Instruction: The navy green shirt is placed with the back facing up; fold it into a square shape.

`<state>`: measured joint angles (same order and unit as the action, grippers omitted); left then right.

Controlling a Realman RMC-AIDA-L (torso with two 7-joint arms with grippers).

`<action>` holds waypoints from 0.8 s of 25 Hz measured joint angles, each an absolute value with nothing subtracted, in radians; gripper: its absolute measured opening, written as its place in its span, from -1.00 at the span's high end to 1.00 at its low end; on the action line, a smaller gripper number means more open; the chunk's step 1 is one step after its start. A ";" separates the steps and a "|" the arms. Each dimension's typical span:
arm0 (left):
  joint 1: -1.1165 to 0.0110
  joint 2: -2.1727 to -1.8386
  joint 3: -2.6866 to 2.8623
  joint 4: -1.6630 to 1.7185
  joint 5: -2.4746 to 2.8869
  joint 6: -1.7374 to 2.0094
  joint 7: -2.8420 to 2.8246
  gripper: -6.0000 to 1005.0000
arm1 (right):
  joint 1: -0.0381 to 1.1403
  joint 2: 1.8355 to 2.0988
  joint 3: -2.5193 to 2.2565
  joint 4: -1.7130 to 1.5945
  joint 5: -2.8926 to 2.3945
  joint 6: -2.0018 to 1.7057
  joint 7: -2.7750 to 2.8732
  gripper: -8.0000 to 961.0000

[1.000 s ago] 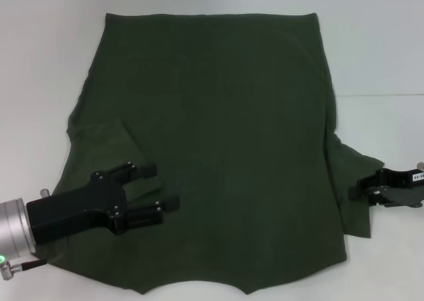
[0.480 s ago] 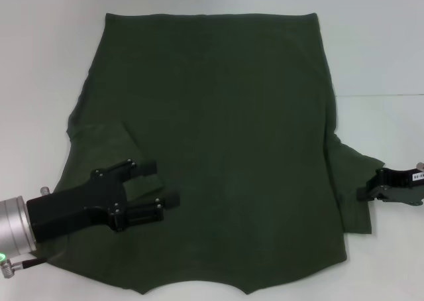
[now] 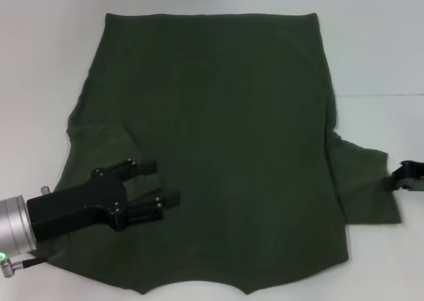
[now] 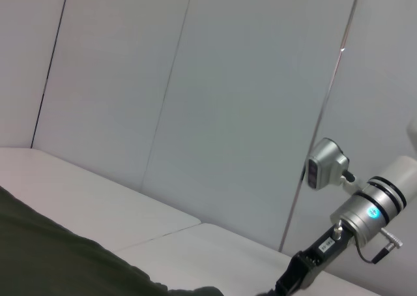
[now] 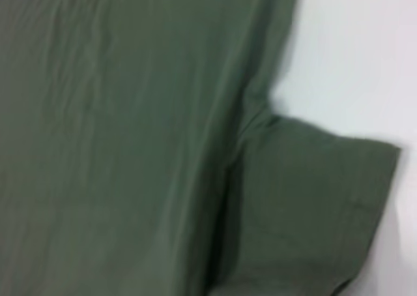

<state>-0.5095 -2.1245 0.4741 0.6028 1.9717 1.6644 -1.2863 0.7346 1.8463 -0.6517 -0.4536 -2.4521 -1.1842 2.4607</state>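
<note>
The navy green shirt lies spread flat on the white table, collar end toward me. Its left sleeve is folded inward onto the body. My left gripper hovers over the shirt just beside that folded sleeve, open, with nothing between its fingers. The right sleeve lies spread outward on the table. Closed on its outer edge, only the tip of my right gripper shows at the frame's edge. The right wrist view shows the shirt body and that sleeve. A dark corner of the shirt appears in the left wrist view.
White table surrounds the shirt, with a seam line running on the right. In the left wrist view, pale wall panels stand behind the table and the right arm shows farther off.
My right gripper has moved to the right, holding the edge of the right sleeve, which now lies spread flatter and farther out. The left gripper has hardly moved.
</note>
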 joint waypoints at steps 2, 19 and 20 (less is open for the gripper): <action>-0.509 -2.124 0.474 0.603 1.972 1.664 -1.287 -0.80 | 0.717 1.835 -0.650 -0.483 -2.451 -1.184 2.454 0.96; -0.506 -2.124 0.474 0.600 1.962 1.669 -1.291 -0.80 | 0.697 1.805 -0.652 -0.640 -2.452 -1.186 2.271 0.87; -0.506 -2.125 0.474 0.599 1.959 1.670 -1.292 -0.80 | 0.699 1.804 -0.653 -0.649 -2.452 -1.186 2.267 0.87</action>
